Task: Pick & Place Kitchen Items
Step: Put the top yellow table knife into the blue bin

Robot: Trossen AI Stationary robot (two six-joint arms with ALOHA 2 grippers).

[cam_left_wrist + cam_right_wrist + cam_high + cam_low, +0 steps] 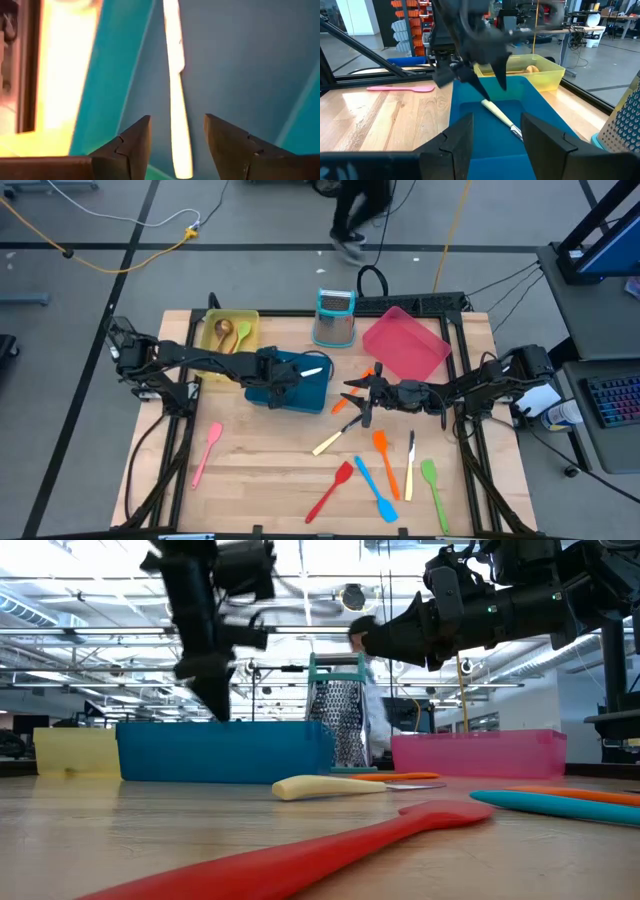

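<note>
The yellow tray [252,320] is holding a wooden spoon [224,332] and a green spoon [243,333]. Beside it, the blue tray [318,395] is holding a cream-handled knife [501,118]; the left gripper [176,142] is hovering over it, fingers partly open and empty. The pink tray [405,343] is sitting tilted (contents unclear). The right gripper [352,395] is hanging open above the table, near the loose utensils [383,472].
</note>
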